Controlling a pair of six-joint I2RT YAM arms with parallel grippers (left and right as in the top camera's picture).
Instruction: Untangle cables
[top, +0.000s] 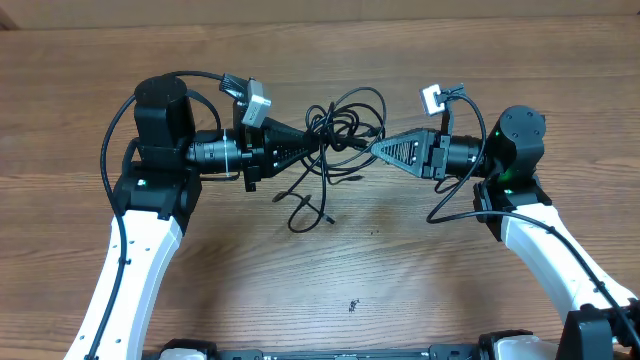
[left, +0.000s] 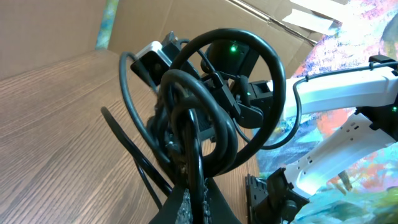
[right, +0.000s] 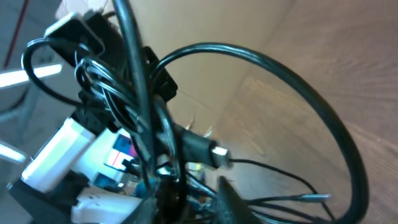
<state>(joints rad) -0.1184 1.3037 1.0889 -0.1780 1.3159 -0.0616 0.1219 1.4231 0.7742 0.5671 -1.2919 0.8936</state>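
Note:
The cables (top: 345, 122) are a knot of thin black cords held high above the wooden table, between the two grippers. Loose strands hang down, clear of the table (top: 310, 208). My left gripper (top: 318, 147) reaches in from the left and is shut on one black strand (left: 194, 202); big loops of the cables (left: 230, 34) stand beyond it. My right gripper (top: 376, 148) reaches in from the right. In the right wrist view its fingers (right: 189, 200) are apart with cable strands running between them. A silver-tipped plug (right: 208, 151) and a wide loop (right: 298, 81) show there.
The wooden table (top: 400, 270) stretches toward the front. Both white arms come up from the front corners, the left arm (top: 130, 270) and the right arm (top: 560, 260). Thick black arm cables arc beside each wrist. A cardboard wall (left: 249, 18) stands behind.

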